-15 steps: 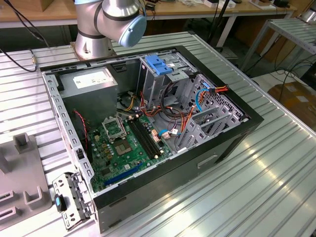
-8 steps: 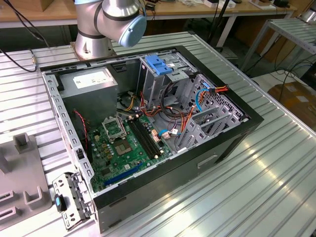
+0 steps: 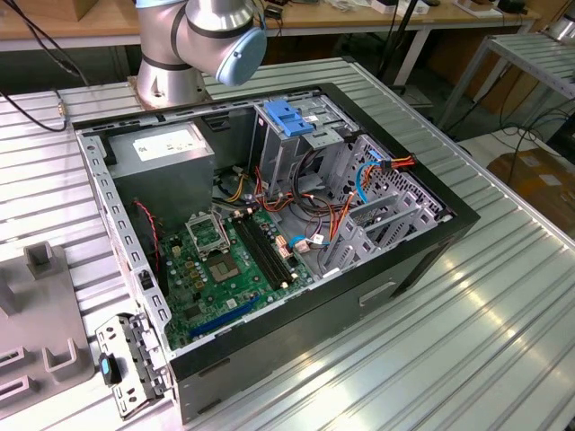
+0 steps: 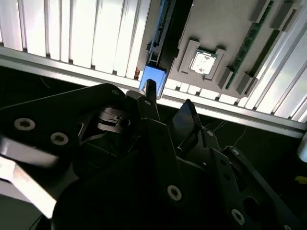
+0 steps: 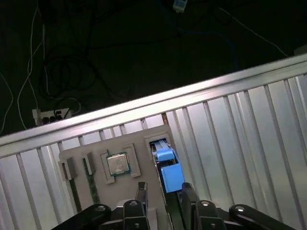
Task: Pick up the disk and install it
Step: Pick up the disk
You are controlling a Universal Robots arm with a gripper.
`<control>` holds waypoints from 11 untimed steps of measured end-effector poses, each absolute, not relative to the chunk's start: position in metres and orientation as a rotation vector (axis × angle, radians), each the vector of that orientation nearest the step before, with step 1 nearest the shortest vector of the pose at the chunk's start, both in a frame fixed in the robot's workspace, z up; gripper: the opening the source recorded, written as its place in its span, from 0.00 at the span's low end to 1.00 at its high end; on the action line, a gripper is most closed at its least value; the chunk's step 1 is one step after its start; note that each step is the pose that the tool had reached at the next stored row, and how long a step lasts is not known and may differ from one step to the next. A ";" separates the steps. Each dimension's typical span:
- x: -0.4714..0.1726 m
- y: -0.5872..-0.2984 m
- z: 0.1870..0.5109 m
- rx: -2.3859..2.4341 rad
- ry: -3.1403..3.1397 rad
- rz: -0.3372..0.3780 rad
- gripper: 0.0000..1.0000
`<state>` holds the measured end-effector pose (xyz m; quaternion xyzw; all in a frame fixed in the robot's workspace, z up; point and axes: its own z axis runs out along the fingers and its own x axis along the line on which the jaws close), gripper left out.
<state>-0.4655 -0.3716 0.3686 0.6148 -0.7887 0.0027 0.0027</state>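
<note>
The disk (image 5: 168,171) stands on edge in a slot of a grey fixture plate (image 5: 91,184), its blue plastic side rail facing up. In the second wrist view the same disk (image 4: 152,78) shows as a blue end with a thin metal edge running away from it. My gripper (image 5: 163,192) hovers above it, open, its two black fingers either side of the disk's line and nothing between them. The gripper (image 4: 168,100) has one fingertip (image 4: 148,91) lined up over the blue rail, apart from it.
The fixture plate also holds a processor chip (image 5: 117,164) and a memory stick (image 4: 250,42). An open computer case (image 3: 269,224) lies on the ribbed aluminium table (image 3: 485,332), with a blue-topped drive cage (image 3: 292,121), a grey power supply (image 3: 166,148) and loose cables. The table edge (image 5: 144,108) drops to a dark floor.
</note>
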 end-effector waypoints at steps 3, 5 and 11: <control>-0.465 -0.370 0.363 1.986 -2.427 0.009 0.42; -0.465 -0.369 0.359 2.006 -2.411 0.009 0.42; -0.464 -0.365 0.349 2.053 -2.371 0.009 0.43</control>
